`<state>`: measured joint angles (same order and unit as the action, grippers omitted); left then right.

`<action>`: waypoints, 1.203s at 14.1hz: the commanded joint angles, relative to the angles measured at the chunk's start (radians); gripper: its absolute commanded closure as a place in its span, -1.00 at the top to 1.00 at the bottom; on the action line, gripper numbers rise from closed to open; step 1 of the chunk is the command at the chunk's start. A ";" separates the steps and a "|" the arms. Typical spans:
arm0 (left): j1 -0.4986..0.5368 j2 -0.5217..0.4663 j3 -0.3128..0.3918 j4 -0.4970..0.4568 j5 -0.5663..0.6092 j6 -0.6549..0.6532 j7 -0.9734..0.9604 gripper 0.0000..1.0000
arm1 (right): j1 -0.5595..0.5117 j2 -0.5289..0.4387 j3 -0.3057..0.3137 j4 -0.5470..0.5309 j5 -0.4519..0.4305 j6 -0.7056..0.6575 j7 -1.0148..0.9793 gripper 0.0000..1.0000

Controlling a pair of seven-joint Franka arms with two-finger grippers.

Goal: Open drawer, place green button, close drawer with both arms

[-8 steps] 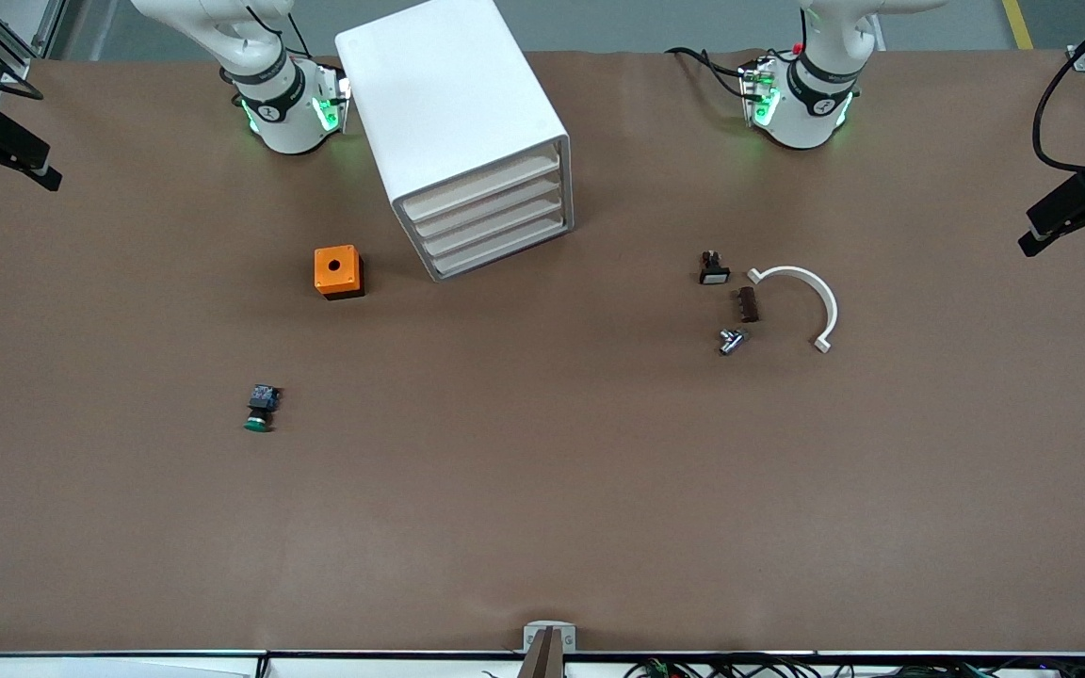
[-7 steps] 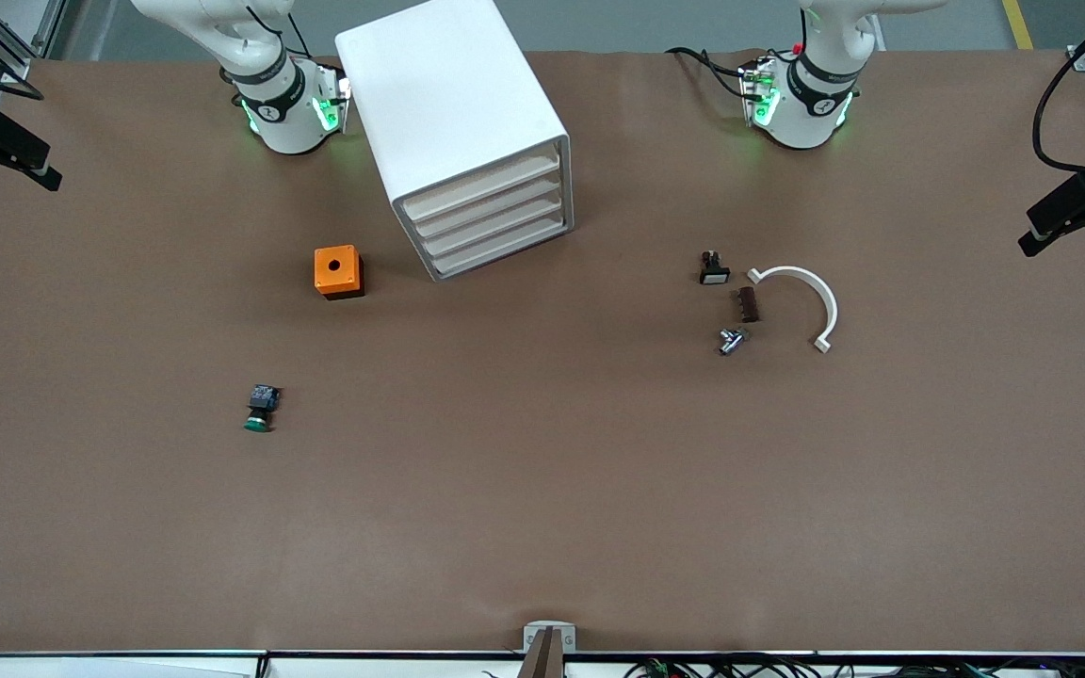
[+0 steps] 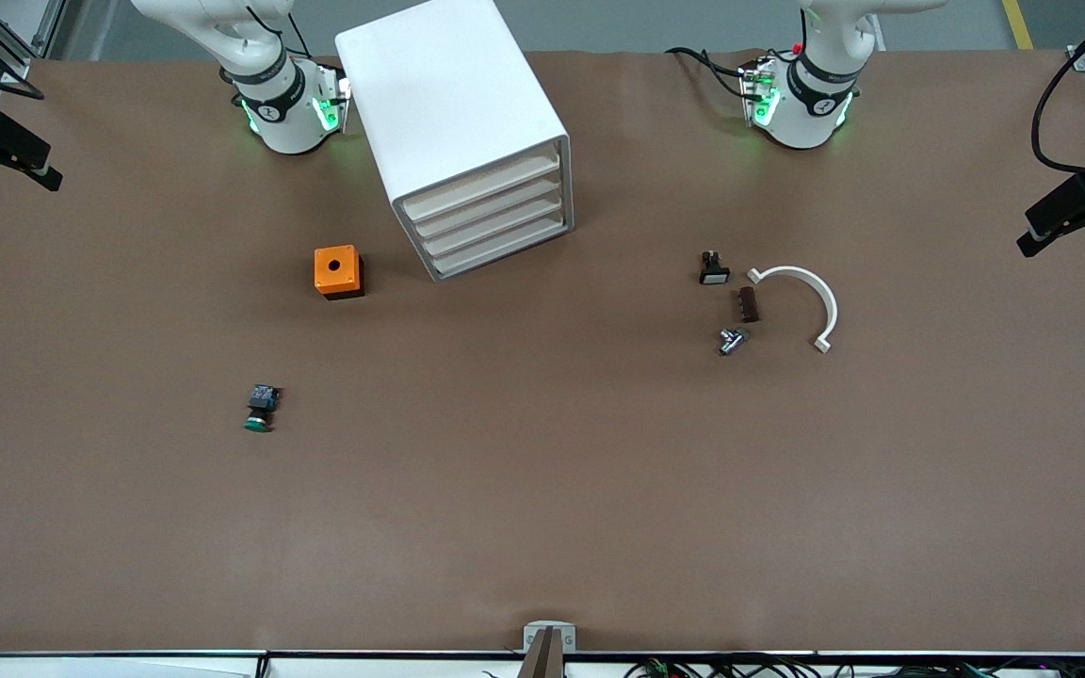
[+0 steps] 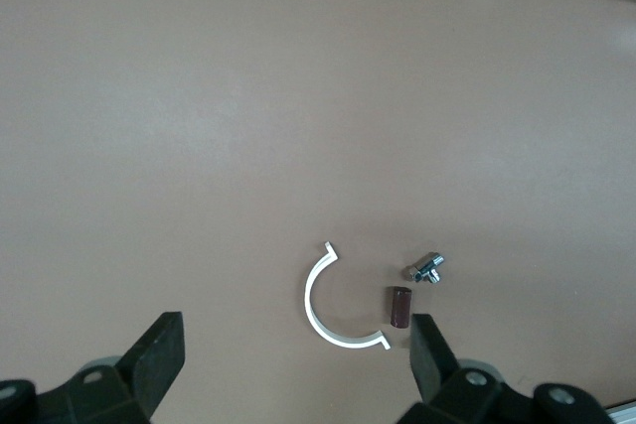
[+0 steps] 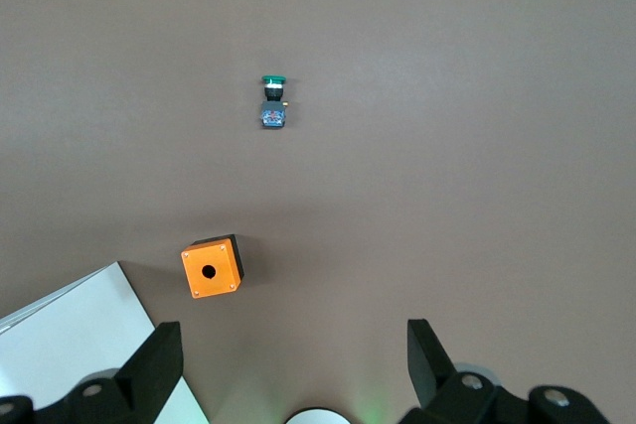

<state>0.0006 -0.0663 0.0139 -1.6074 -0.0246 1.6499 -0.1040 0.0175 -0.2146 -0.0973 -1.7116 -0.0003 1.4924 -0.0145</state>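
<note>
- I see the brown surface [image 3: 542, 490] filling the front view, with both arms' bases along its 12 o'clock edge.
- The white four-drawer cabinet [image 3: 453, 122] stands between the bases, nearer the right arm's end. Its drawer fronts [image 3: 491, 221] face about 5 o'clock in the front view, and all four sit flush.
- The right arm [image 3: 265, 80] waits folded up at its base. Its gripper [image 5: 293, 364] hangs high over the surface above the orange box, jaws spread wide and holding nothing.
- The left arm [image 3: 811, 80] waits the same way. Its gripper [image 4: 293, 359] hangs high over the small parts at its end of the surface, jaws spread wide, nothing between them.
- The white half-ring clamp [image 3: 806, 297] lies flat toward the left arm's end.
- The orange box with a hole [image 3: 338, 271] sits just beside the cabinet, at about 9 o'clock from the drawer fronts.
- The button [image 3: 260, 408] lies on its side on the bare surface at 7 o'clock from the orange box, well apart from it, green cap toward the front camera.
- The black-and-white switch [image 3: 713, 268], a dark brown block [image 3: 747, 304] and a small metal fitting [image 3: 731, 340] lie in a line just beside the clamp.
</note>
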 commanded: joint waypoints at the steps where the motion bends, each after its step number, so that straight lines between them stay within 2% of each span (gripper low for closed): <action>1: 0.007 0.020 -0.005 0.014 0.020 -0.012 0.001 0.99 | -0.010 0.032 0.001 0.053 0.011 -0.021 -0.010 1.00; 6: -0.002 0.066 -0.006 0.014 0.019 -0.012 -0.006 0.99 | -0.010 0.122 0.001 0.066 0.008 -0.026 -0.013 1.00; 11: -0.011 0.115 -0.015 0.012 0.015 -0.013 -0.008 0.99 | -0.002 0.150 0.002 0.066 -0.004 -0.003 -0.097 1.00; 15: -0.045 0.166 -0.051 0.024 0.011 -0.077 -0.032 0.99 | -0.002 0.248 0.004 0.089 -0.006 0.019 -0.098 1.00; 17: -0.097 0.190 -0.057 0.026 0.009 -0.091 -0.133 0.99 | -0.013 0.322 0.002 0.116 -0.001 0.038 -0.098 1.00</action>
<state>-0.0545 0.0950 -0.0359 -1.6074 -0.0246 1.5873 -0.1625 0.0187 0.0232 -0.0975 -1.6591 -0.0009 1.5304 -0.0969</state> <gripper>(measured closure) 0.000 0.000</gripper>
